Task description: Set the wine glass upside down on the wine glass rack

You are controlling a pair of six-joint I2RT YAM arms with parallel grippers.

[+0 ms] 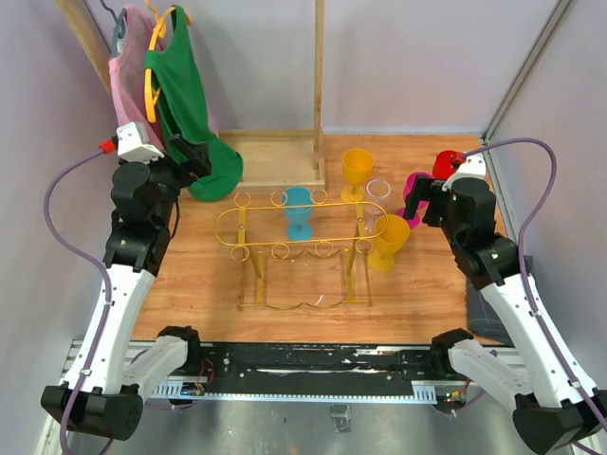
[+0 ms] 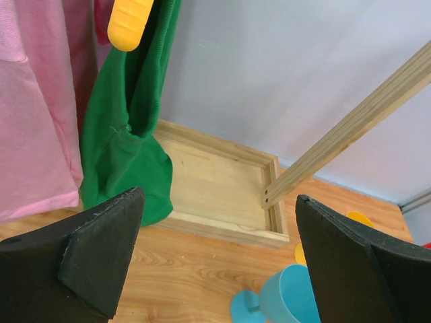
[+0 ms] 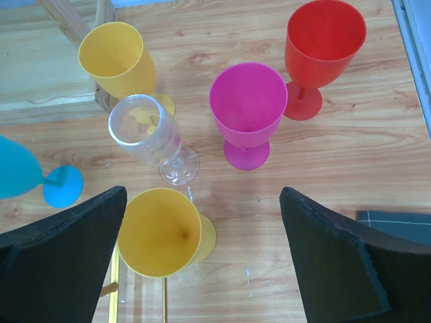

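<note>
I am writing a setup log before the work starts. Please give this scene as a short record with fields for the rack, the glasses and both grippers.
rack: gold wire wine glass rack, standing, no glass hung on it
glasses, all upright: blue glass, far yellow glass, near yellow glass, clear glass, magenta glass, red glass
left gripper: open, empty, near green garment
right gripper: open, empty, above the glasses
</note>
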